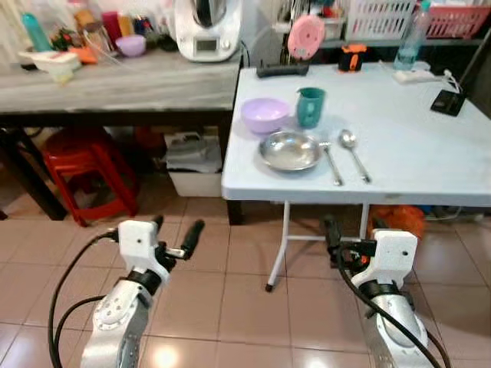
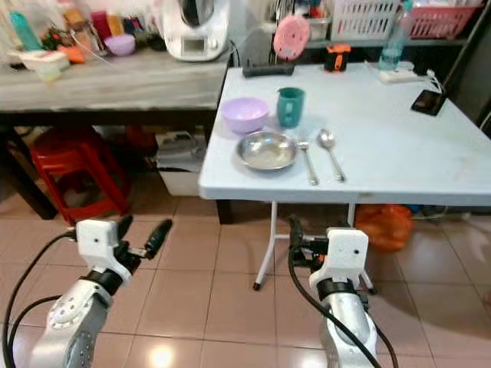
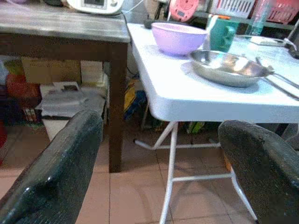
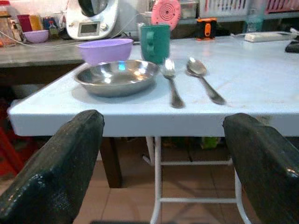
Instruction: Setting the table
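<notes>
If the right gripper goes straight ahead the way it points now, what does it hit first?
Most likely the teal mug: the right gripper, fingers open, points over the near rim of the white folding table. Just behind the rim lies the steel plate. Depth is hard to judge.

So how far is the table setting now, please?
One place looks laid on the pale blue folding table: round steel plate, lilac plastic bowl, teal mug, and a metal fork and metal spoon beside the plate. Nothing is in hand: left tool and right tool hang open and empty in front of the table edge. Nothing visibly remains.
</notes>
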`<state>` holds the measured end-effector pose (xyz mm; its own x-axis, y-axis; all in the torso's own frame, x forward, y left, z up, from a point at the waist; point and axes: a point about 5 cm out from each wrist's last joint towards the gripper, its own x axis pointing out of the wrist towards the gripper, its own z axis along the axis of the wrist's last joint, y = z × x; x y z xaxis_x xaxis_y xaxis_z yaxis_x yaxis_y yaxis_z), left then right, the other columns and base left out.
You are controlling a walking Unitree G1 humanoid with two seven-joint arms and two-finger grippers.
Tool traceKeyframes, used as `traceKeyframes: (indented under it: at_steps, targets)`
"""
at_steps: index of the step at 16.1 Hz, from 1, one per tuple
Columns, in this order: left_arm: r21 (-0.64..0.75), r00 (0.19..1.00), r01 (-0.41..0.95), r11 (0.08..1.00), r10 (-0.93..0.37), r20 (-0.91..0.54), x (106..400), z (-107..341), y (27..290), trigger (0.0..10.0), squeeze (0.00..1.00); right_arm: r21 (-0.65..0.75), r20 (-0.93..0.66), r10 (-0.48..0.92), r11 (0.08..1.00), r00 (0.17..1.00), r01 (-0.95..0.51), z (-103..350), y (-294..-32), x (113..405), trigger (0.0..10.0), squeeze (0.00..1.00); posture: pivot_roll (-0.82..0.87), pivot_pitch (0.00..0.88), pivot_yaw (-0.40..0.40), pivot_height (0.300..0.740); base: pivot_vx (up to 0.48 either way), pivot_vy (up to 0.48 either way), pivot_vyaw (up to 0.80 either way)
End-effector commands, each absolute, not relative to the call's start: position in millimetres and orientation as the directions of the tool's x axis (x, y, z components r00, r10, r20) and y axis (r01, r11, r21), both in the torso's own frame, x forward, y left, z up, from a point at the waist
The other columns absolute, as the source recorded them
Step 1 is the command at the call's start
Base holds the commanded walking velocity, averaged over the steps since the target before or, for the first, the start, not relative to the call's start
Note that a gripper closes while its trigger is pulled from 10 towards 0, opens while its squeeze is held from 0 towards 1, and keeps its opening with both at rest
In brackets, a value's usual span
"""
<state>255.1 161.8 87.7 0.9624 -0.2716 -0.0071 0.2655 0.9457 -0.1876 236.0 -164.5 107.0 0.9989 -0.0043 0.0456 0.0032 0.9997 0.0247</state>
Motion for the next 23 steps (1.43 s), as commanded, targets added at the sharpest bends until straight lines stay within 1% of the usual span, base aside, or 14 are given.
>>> traceKeyframes:
  at_steps: [1,8,10,13,23]
  targets:
    - [-0.202,0.958,0.281,0.938,-0.286,0.002,255.4,89.2,159.4,10.0,0.00,0.014,0.040,-0.017,1.000,0.999,0.016,106.2,-169.5,236.0,10.0,0.00,-0.02,0.016,0.089,0.740,0.000,0.000,0.00]
    - [-0.227,0.940,0.335,0.915,-0.342,0.011,254.8,90.5,154.6,10.0,0.00,-0.002,0.047,-0.007,1.000,0.999,0.007,106.3,-168.7,236.4,10.0,0.00,-0.02,0.008,0.093,0.740,0.000,0.000,0.00]
    - [-0.231,0.938,0.340,0.912,-0.347,0.008,253.5,89.1,154.1,10.0,0.00,-0.004,0.049,-0.005,1.000,0.999,0.005,106.7,-169.2,235.7,10.0,0.00,-0.02,0.011,0.089,0.740,0.289,0.000,0.00]
    - [-0.236,0.938,0.339,0.910,-0.348,0.006,251.6,88.1,152.4,10.0,0.00,-0.008,0.049,-0.001,1.000,0.999,0.002,107.3,-169.6,235.2,10.0,0.00,-0.02,0.018,0.083,0.740,0.104,0.000,0.00]
    - [-0.250,0.937,0.343,0.906,-0.348,0.023,251.4,90.9,149.6,10.0,0.00,-0.028,0.069,-0.006,1.000,0.998,0.008,114.6,-174.6,235.9,10.0,0.00,-0.04,0.027,0.074,0.740,0.396,0.000,0.00]
